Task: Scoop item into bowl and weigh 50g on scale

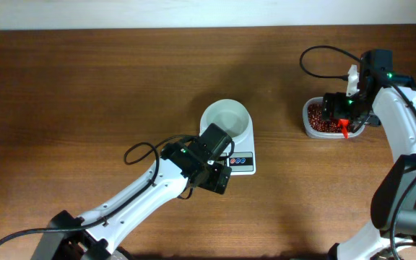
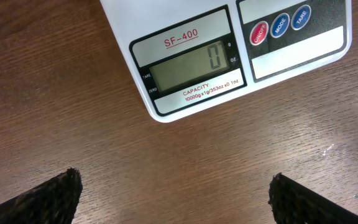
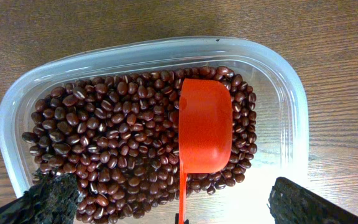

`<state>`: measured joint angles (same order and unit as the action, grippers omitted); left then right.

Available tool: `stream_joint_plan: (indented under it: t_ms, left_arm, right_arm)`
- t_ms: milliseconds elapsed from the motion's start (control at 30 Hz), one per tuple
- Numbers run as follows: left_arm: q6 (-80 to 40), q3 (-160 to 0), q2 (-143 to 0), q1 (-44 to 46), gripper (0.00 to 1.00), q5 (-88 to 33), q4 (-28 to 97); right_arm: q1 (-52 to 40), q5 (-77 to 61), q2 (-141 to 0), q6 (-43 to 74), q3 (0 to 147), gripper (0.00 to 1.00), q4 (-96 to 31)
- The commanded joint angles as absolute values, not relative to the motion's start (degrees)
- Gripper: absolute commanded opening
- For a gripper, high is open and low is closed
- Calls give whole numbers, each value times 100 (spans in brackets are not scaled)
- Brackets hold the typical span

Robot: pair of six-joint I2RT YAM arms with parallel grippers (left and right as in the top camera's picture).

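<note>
The loose, roll-prone beans [image 3: 123,137] lie in the clear tub [image 3: 278,81] beneath the right gripper [image 3: 173,188], spread wide and empty, and are best lifted with the stiff red scoop [image 3: 205,127] by its thin handle [image 3: 181,196] (the left gripper [image 2: 174,190], equally spread and empty, hovers before the scale [image 2: 185,28]).

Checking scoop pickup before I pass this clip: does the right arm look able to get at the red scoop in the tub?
Probably yes. The right gripper hangs open over the scoop, which lies uncovered on the beans in the clear tub, handle pointing between the fingers.
</note>
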<state>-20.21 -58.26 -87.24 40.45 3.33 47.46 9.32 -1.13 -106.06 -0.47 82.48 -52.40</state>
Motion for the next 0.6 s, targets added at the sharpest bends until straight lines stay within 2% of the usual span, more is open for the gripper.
stream_joint_plan:
  t_ms: [0, 367, 500, 567]
  left_arm:
    - [-2012, -5774, -8667, 4062, 99, 392, 4735]
    - [-2012, -5774, -8667, 4062, 99, 392, 4735]
    - [-2012, -5774, -8667, 4062, 99, 392, 4735]
    - [-2012, -5774, -8667, 4062, 99, 392, 4735]
  right_arm:
    - [906, -86, -10624, -58, 8254, 99, -5245]
    - [906, -91, -10624, -56, 8254, 99, -5221]
    - [902, -106, -10624, -58, 8254, 99, -4383]
    - [899, -126, -10624, -58, 8254, 99, -4353]
